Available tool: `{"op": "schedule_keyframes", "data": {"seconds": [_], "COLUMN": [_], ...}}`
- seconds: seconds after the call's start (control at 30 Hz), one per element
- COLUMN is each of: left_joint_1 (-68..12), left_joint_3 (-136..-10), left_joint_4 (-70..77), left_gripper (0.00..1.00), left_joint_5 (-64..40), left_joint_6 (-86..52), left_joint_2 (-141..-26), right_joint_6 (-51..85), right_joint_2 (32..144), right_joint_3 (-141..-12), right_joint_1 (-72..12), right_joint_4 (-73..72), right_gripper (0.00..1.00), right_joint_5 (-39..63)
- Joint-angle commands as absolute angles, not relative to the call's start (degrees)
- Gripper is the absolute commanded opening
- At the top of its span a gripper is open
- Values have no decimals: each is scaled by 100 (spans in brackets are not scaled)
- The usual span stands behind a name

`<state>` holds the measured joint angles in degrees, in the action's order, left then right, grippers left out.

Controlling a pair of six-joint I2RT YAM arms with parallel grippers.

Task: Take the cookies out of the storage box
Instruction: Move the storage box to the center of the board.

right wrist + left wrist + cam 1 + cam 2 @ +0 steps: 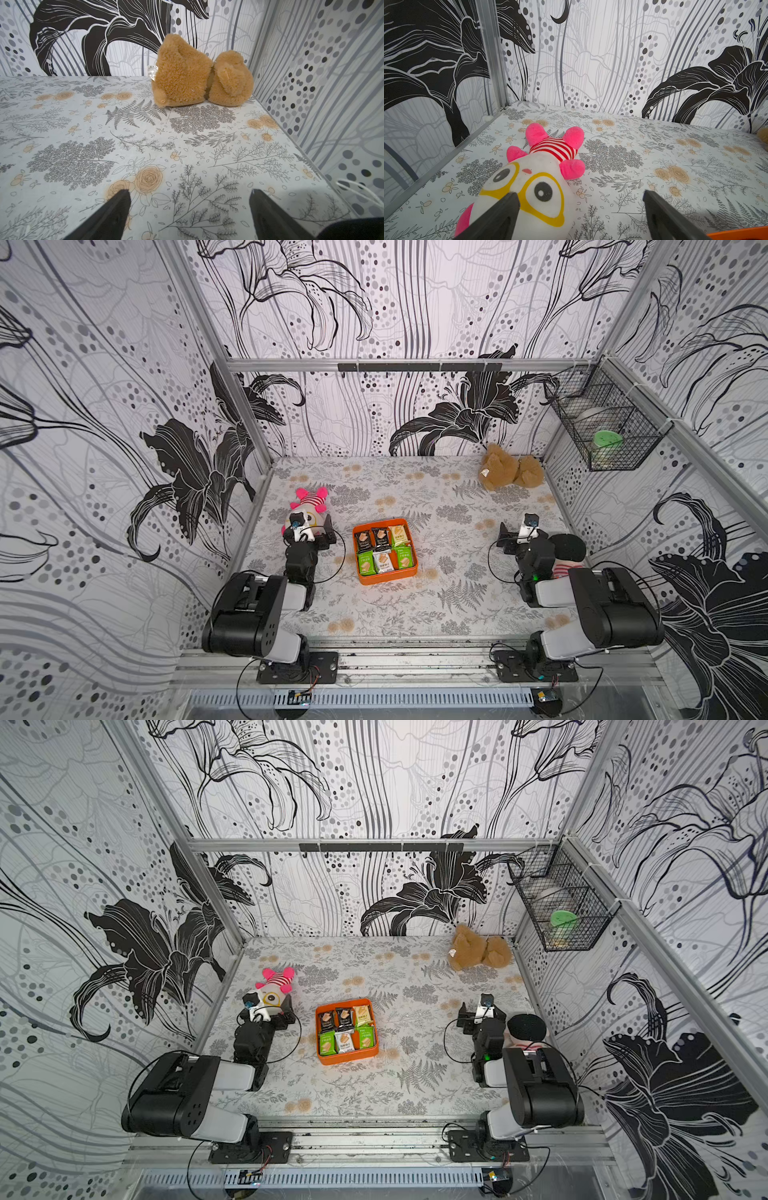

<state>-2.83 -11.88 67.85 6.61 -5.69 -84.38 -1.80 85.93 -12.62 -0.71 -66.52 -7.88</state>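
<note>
In both top views the orange storage box (pixel 387 579) (pixel 350 1057) sits at the middle of the floral table. Inside it lie several cookies (pixel 384 549) (pixel 345 1029) in green, black, white and pale yellow packets. My left gripper (pixel 311 527) (pixel 270 1007) (pixel 580 194) is open to the left of the box, apart from it, with one finger over a plush toy's head. My right gripper (pixel 519 527) (pixel 478 1009) (pixel 189 191) is open to the right of the box, with only bare table between its fingers. A corner of the storage box (pixel 737 233) shows in the left wrist view.
A pink striped plush toy (pixel 309 502) (pixel 542 176) lies under the left gripper. A brown teddy (pixel 511 470) (pixel 199 81) sits in the back right corner. A black wire basket (pixel 606 423) hangs on the right wall. A black-headed doll (pixel 567 549) lies beside the right arm.
</note>
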Motion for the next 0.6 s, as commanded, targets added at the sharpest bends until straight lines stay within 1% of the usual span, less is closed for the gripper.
{"op": "schedule_keyframes", "data": {"seconds": [0.0, 0.57], "left_joint_1": [-255, -246], "left_joint_3": [-1270, -1226], "left_joint_4": [6893, 6960], "left_gripper": [97, 98], "left_joint_5": [649, 589], "left_joint_6": [-501, -545], "left_joint_2": [-8473, -8451], "right_joint_6": [-238, -235], "right_joint_2": [8603, 8598], "right_joint_3": [-1276, -1300], "right_joint_1": [-44, -47], "right_joint_4": [-6803, -6789], "right_gripper": [95, 95], "right_joint_5": [-756, -684]}}
